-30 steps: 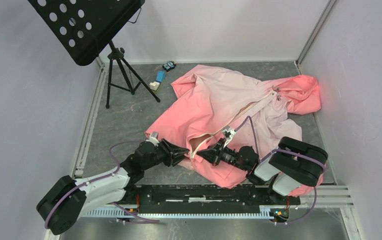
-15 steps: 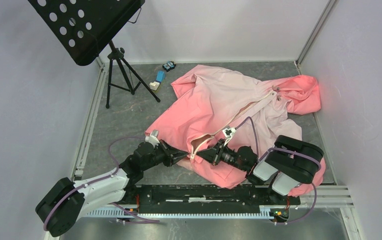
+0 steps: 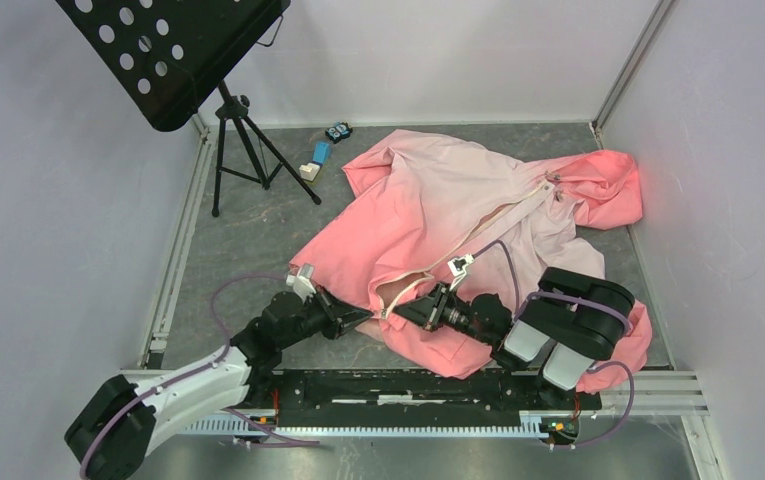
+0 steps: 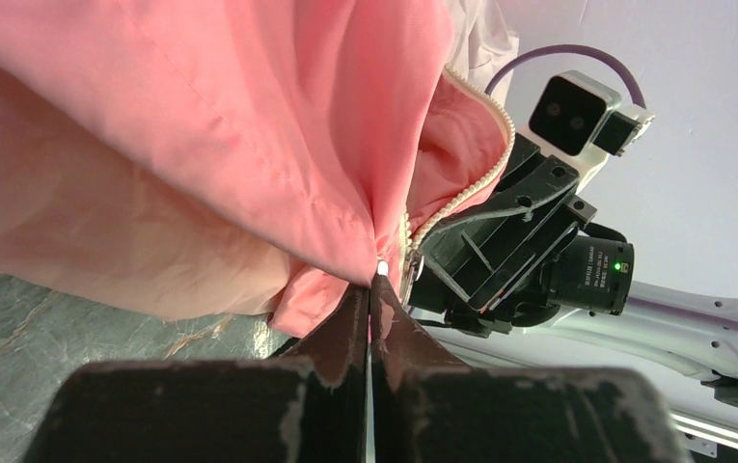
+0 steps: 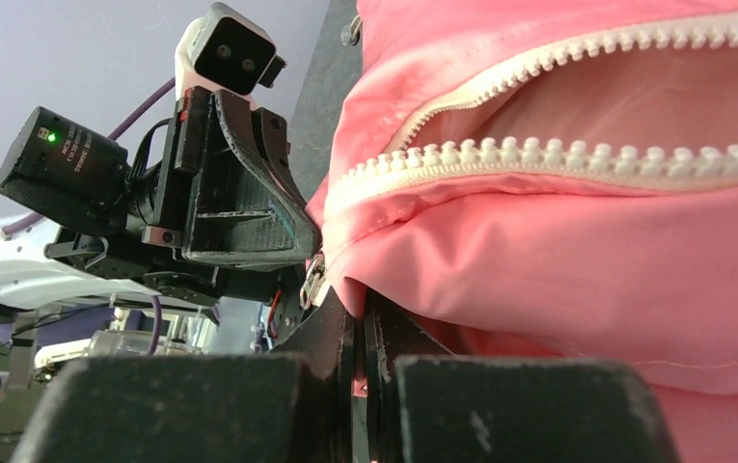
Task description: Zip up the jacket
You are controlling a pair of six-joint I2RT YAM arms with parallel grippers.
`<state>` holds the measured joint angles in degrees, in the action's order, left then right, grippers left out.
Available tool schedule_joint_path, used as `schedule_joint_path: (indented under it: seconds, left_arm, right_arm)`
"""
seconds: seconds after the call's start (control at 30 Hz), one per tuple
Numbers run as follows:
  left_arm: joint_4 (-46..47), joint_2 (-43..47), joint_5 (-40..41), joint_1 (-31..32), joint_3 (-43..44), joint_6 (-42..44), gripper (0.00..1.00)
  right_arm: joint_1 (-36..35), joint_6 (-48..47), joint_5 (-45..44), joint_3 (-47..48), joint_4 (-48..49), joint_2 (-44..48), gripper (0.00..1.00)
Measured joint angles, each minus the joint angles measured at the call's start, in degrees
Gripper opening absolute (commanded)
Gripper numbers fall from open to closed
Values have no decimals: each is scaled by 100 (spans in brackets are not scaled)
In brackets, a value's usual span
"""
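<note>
The pink jacket (image 3: 438, 200) lies crumpled on the grey table, its cream-white zipper strip (image 3: 518, 215) running from the hood down to the near hem, open at the lower end. My left gripper (image 3: 365, 316) is shut on the hem's left side, pinching pink fabric (image 4: 326, 222) at its tips (image 4: 372, 287). My right gripper (image 3: 405, 313) faces it, shut on the hem's right side (image 5: 500, 260) at its tips (image 5: 357, 311). A metal zipper slider (image 5: 313, 280) hangs just beside the right fingertips. The two rows of zipper teeth (image 5: 538, 154) stand apart above it.
A black music stand (image 3: 173, 50) on a tripod (image 3: 243, 150) stands at the back left. Small blue and white blocks (image 3: 316, 160) lie left of the jacket's back part. Walls close in the sides and back. A metal rail (image 3: 418, 400) runs along the near edge.
Both grippers have hardly shifted. The jacket's near hem lies where it was.
</note>
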<state>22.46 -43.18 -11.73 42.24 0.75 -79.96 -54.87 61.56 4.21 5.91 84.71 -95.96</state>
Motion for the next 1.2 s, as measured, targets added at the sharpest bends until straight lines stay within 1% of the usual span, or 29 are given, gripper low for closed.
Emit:
schedule_joint_path:
  seconds: [0.13,0.2,0.27,0.4,0.5,0.67,0.83,1.03,1.13,1.2]
  left_arm:
    - [-212,262,96,2,-4,0,2]
    - [-315,382,118,9,-4,0,2]
    - [-380,459,129,17,-4,0,2]
    - [-411,472,136,26,-4,-7,10]
    - [-402,446,162,26,-4,-48,18]
    - [-302,149,129,26,-4,-190,33]
    - [-85,-153,55,26,-4,-372,40]
    - [76,-282,-149,26,4,-446,49]
    - [129,-275,-219,26,4,-573,50]
    - [166,-243,-223,26,4,-667,50]
  right_arm:
    - [-4,177,4,4,2,-55,4]
    - [-13,166,7,11,2,-48,3]
    - [-15,122,7,11,-2,-7,1]
    - [-15,72,31,7,2,66,0]
    - [-13,66,31,9,0,63,0]
    - [-13,55,28,9,2,63,1]
    - [-13,52,28,9,2,63,0]
    - [-13,55,28,9,2,48,0]
    - [-13,55,28,9,2,31,0]
    - [-13,55,28,9,2,31,0]
